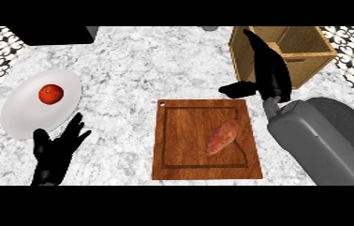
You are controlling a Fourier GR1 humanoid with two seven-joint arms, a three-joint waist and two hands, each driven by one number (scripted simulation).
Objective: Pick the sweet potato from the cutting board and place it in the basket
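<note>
Near the bench's front edge, right of centre, the wooden cutting board [207, 140] carries the sweet potato [222, 136], lying tilted on the board's right half and untouched. Right hand [268, 70] hangs above the board's far right corner, fingers straight, thumb spread, holding nothing, overlapping the basket [304, 44] at the far right corner. Left hand [58, 147] rests open, fingers up, at front left, beside a white plate [27, 112] with a tomato [50, 94].
</note>
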